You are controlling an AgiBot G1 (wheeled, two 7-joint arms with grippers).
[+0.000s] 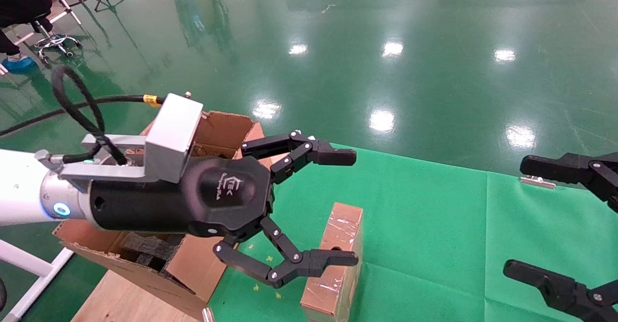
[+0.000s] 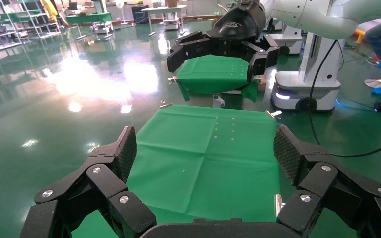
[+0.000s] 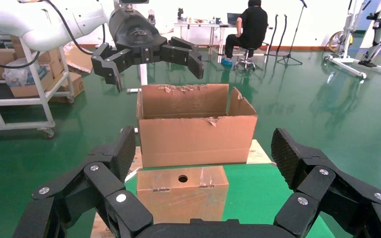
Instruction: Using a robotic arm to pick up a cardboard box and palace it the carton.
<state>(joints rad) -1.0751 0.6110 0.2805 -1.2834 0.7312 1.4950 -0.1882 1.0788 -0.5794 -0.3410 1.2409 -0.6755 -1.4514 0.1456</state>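
Nearest the head camera, the robotic arm (image 1: 29, 194) reaches in from the left, its left gripper (image 1: 344, 206) spread wide and empty — raised above the green cloth (image 1: 434, 225), one finger in front of the cardboard box (image 1: 338, 259). That small taped box stands on the cloth just beside the carton (image 1: 193, 269), round hole facing up. The right gripper's jaws gape too, holding nothing, well apart from the box.
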